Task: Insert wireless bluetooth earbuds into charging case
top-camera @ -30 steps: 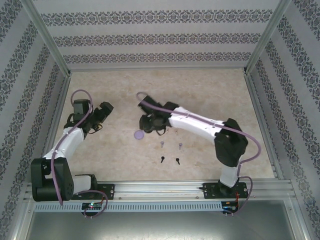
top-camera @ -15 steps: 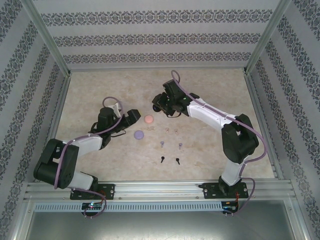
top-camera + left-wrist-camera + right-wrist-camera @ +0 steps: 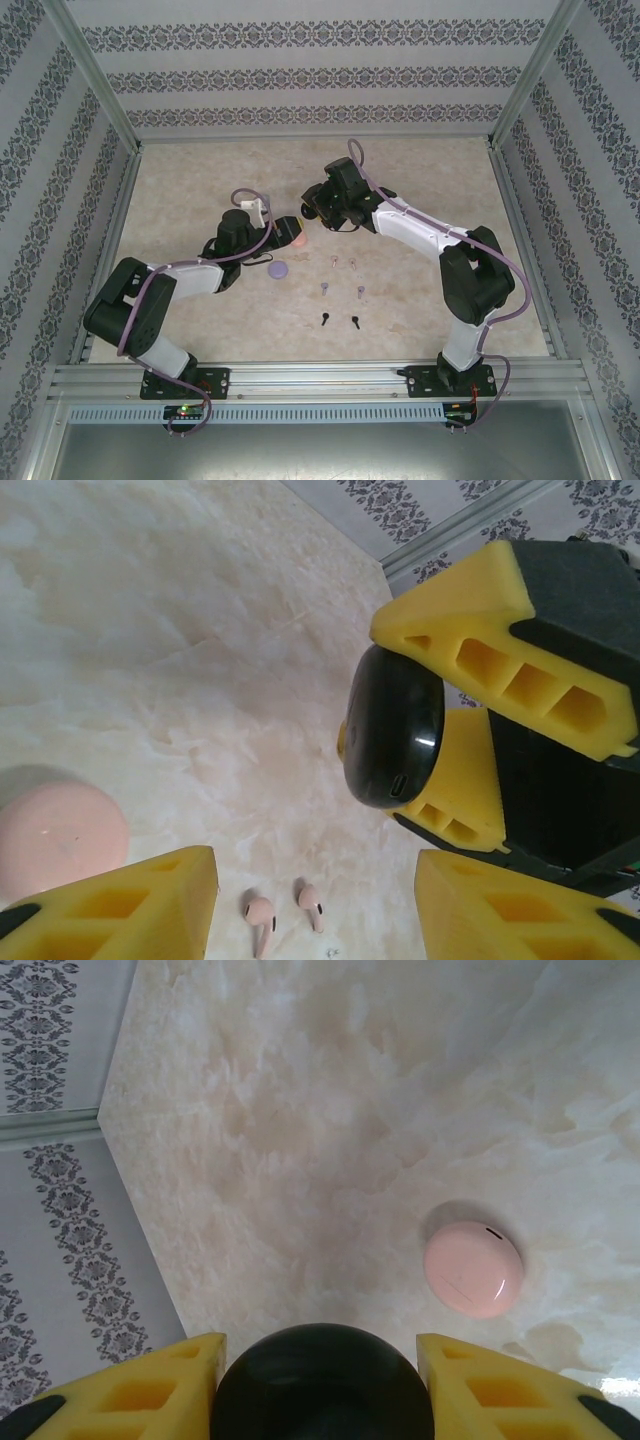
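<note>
The left gripper (image 3: 284,231) is pointing toward the middle of the table (image 3: 200,180), its yellow fingers (image 3: 150,905) standing apart and holding nothing. Just nearer the arm bases, the lilac case (image 3: 278,268) is lying flat and closed. The pink case (image 3: 298,238) is sitting at the left gripper's tip, beside one finger in the left wrist view. To the right, the right gripper (image 3: 320,206) is clamping the black case (image 3: 393,725) between its fingers. The earbuds are lying loose on the table, outside any case. The pink earbuds (image 3: 333,262) are sitting near the pink case, the lilac earbuds (image 3: 324,289) below them, and the black earbuds (image 3: 326,319) closest to the bases.
</note>
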Controlling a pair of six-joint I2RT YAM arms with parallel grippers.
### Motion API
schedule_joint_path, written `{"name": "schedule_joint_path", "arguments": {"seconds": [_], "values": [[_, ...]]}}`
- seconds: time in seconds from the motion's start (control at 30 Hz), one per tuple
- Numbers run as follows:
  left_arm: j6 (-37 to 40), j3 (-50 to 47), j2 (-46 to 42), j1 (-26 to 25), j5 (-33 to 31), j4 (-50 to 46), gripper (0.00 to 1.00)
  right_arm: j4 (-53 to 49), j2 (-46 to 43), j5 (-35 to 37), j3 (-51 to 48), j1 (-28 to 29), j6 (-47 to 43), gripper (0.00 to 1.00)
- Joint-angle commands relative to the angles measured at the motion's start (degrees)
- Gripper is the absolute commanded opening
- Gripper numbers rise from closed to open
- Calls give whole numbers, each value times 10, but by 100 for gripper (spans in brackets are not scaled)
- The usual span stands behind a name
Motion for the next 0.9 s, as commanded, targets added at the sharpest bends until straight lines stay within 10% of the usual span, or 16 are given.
{"name": "schedule_joint_path", "arguments": {"seconds": [0.0, 0.87], "values": [[20, 22, 9, -9, -19, 43, 52, 15, 10, 1, -10, 10, 13, 45], [20, 58, 49, -16, -30, 62, 40, 48, 9, -9, -30, 21, 40, 45]]}}
